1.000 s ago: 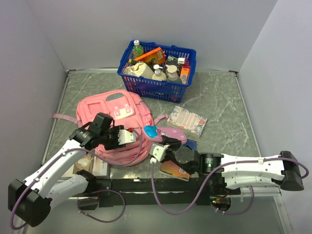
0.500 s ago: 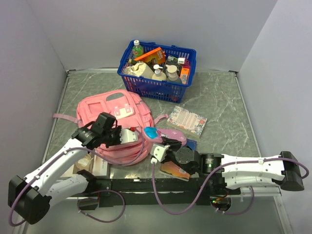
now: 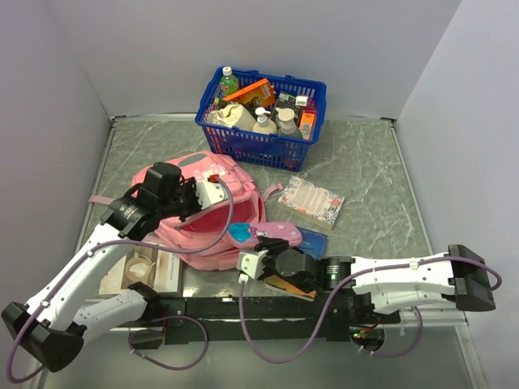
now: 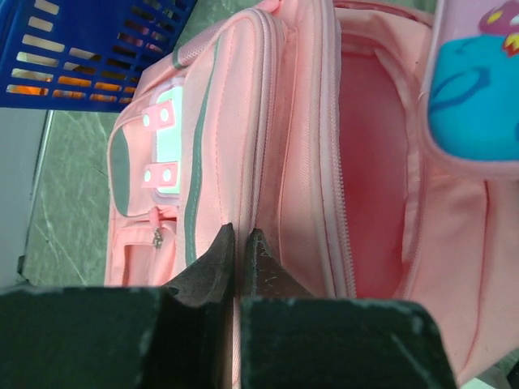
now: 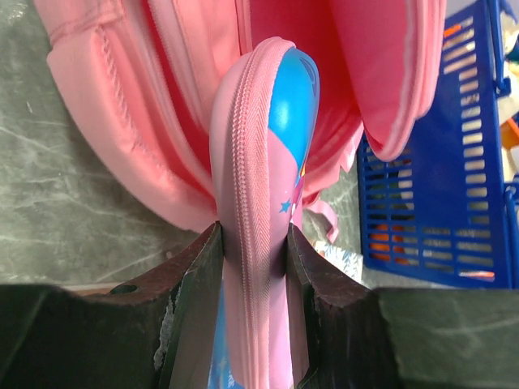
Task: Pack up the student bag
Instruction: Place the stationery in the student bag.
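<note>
- Bag (image 3: 243, 203) sits left-centre on the surface, mouth gaping, just this side of the basket (image 3: 261, 144).
- Left jaws pinched tight on its zip edge.
- Right jaws partway open, gripping the pencil case (image 3: 272, 234) at the mouth.

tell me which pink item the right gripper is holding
The small pencil case with the blue face; the big backpack is pinched by the left gripper instead.

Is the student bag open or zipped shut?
Open: the student bag gapes, its pink lining showing, the left end effector pinching its rim.
</note>
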Controlling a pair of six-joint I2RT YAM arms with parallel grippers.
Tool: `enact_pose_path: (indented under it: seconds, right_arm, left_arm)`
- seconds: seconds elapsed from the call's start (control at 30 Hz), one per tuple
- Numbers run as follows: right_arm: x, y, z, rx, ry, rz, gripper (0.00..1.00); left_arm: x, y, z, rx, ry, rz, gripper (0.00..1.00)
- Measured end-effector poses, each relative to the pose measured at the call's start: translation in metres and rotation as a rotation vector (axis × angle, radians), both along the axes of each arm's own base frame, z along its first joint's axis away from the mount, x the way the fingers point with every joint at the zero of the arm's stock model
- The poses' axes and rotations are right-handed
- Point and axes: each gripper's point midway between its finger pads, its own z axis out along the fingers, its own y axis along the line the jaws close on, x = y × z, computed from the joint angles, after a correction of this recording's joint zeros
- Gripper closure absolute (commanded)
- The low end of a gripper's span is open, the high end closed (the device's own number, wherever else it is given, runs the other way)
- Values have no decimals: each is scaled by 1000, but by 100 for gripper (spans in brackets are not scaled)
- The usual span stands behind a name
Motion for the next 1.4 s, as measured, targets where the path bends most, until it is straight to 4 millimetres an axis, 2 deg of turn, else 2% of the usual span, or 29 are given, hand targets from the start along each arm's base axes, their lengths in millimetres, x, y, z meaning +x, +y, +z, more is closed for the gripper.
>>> enact_pose_path:
  seconds: [0.27,0.53,0.67,0.77,0.9,1.07,1.1,1.17,1.2,1.23,1.33,1.4]
  right_arm:
    - [2,24,5,-40,-49,51,90]
    - [3,74,18,-56,-127,153,92]
    - [1,95,26,-41,-162,215,92]
    - [3,106,22,-40,-163,241,92]
    - [15,121,17,-9,-156,249,90]
    - [39,134,6,33,-154,221,66]
    - [43,135,4,39,-149,211,46]
    - [51,134,-1,44,-134,189,28]
    - [54,133,-2,47,-127,179,11]
    - [55,132,-2,54,-117,168,2]
    - [53,124,7,100,-78,133,0]
    - [49,111,25,158,-39,103,0]
  left_arm:
    - [-11,-11,1,-63,63,-8,99]
    - [-31,-31,7,-151,142,-82,99]
    - [-39,-35,11,-162,165,-116,99]
    - [-45,-38,15,-177,181,-144,99]
    - [-53,-42,17,-193,207,-177,99]
    - [-54,-44,22,-206,206,-189,99]
    - [-54,-44,22,-207,204,-189,99]
    - [-53,-44,23,-208,197,-189,99]
    - [-51,-44,24,-208,189,-186,99]
    - [-49,-44,26,-210,179,-182,99]
    - [-40,-43,33,-223,133,-153,99]
    - [-35,-42,33,-234,110,-123,99]
